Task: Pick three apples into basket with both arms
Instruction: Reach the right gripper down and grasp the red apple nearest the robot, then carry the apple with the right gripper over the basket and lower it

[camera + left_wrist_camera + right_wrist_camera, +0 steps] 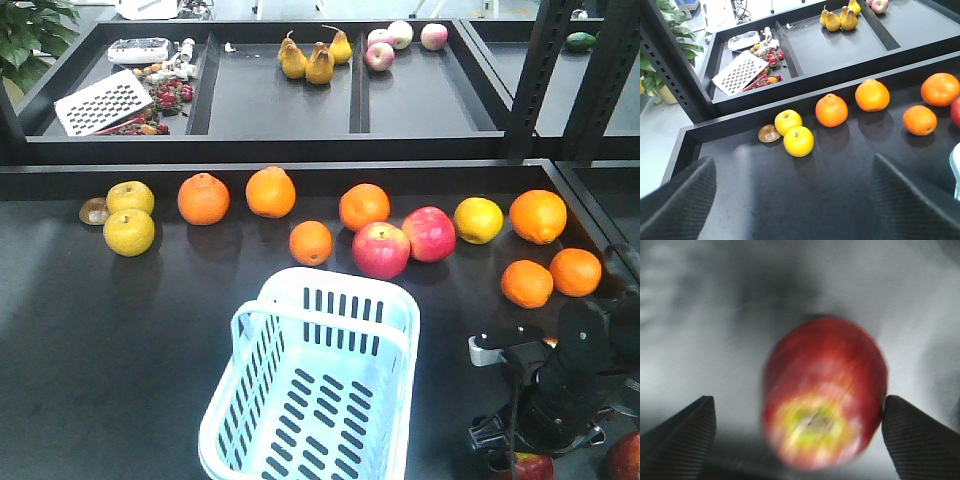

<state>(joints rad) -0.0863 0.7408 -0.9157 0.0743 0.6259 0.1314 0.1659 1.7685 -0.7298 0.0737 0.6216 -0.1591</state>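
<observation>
A dark red apple with a yellow-green patch lies blurred between the pads of my open right gripper. The right pad is at its side and the left pad stands well apart. In the front view this apple peeks out under the right arm at the bottom right. A second dark red apple sits at the corner. The pale blue basket stands empty at front centre. My left gripper is open over bare table, short of two yellow apples.
Two pink-red apples, several oranges and a yellow fruit line the table behind the basket. A raised black ledge separates it from back trays holding pears. The basket's edge shows at the left wrist view's right side.
</observation>
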